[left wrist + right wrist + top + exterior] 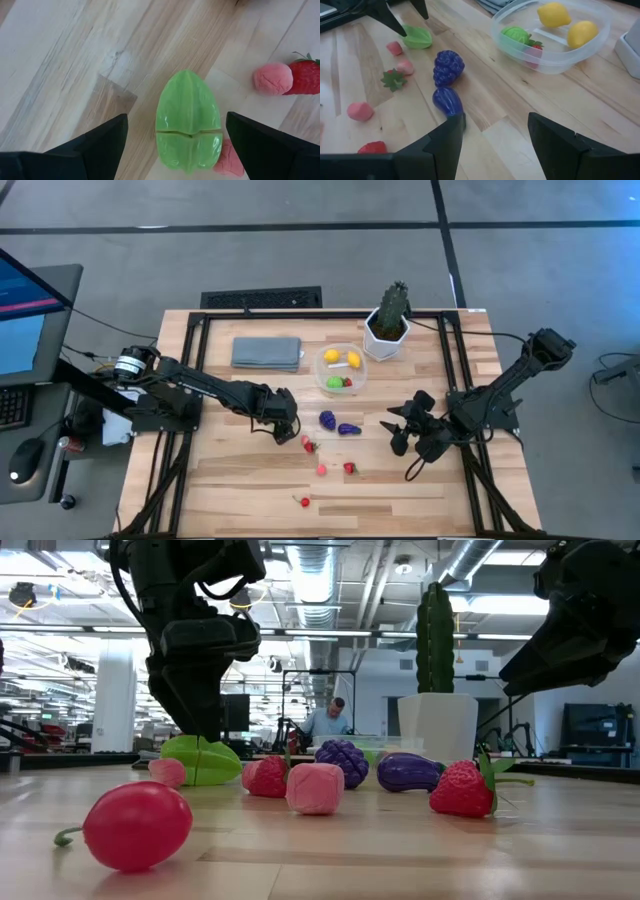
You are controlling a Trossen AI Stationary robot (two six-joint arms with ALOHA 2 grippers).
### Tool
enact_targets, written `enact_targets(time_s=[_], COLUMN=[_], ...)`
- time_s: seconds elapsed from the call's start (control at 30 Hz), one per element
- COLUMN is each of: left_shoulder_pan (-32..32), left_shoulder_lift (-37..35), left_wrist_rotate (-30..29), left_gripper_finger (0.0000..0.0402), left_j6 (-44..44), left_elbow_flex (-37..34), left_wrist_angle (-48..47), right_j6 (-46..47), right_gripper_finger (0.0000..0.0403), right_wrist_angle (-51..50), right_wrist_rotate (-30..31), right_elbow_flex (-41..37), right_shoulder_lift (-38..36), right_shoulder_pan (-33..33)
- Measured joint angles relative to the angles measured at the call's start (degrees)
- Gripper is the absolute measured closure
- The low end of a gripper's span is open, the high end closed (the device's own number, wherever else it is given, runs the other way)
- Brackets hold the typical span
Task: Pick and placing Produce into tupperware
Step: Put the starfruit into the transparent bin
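1. Left gripper [175,145]: fingers spread wide, one on either side of the green ribbed fruit [188,122]. Whether the fingertips touch the fruit cannot be told; nothing is pinched.
2. Green ribbed fruit: glossy translucent plastic, pointed oval with lengthwise ridges and a seam across its middle. It lies on the table [240,470], left of the other loose pieces.
3. Right gripper [495,132]: fingers apart, holding nothing, low over the table's right half. The purple eggplant [446,101] lies just ahead of one fingertip.
4. Tupperware [341,370]: round, clear, thin-walled plastic, near the table's rear centre, just beside the white cactus pot [385,338]. It holds two yellow lemons [554,14], a green leafy piece [517,35] and a red piece.
5. Loose produce: a knobbly purple grape cluster [448,67] touching the smooth eggplant; a strawberry [462,789] with a green leafy cap; a faceted pink piece [314,788]; a smooth red ball with a thin stem [137,825].
6. Table: pale wood planks with visible grain. A folded grey cloth [267,353] lies at the rear left.
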Motion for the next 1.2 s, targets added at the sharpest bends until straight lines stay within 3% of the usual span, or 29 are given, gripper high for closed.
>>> enact_targets(time_s=[0.87,1.2], left_shoulder_pan=[0.0,0.04], left_shoulder_lift=[0.06,5.0], left_wrist_rotate=[1.45,4.01], left_gripper_finger=[0.0074,0.0074], left_j6=[2.48,3.0], left_elbow_flex=[-0.11,-0.28], left_wrist_angle=[0.06,3.38], right_j6=[-0.01,-0.02], right_gripper_finger=[0.0154,0.0154], right_wrist_angle=[1.51,2.12], right_wrist_rotate=[0.0,0.0], right_elbow_flex=[0.0,0.0], right_shoulder_lift=[0.0,0.04], right_shoulder_pan=[0.0,0.02])
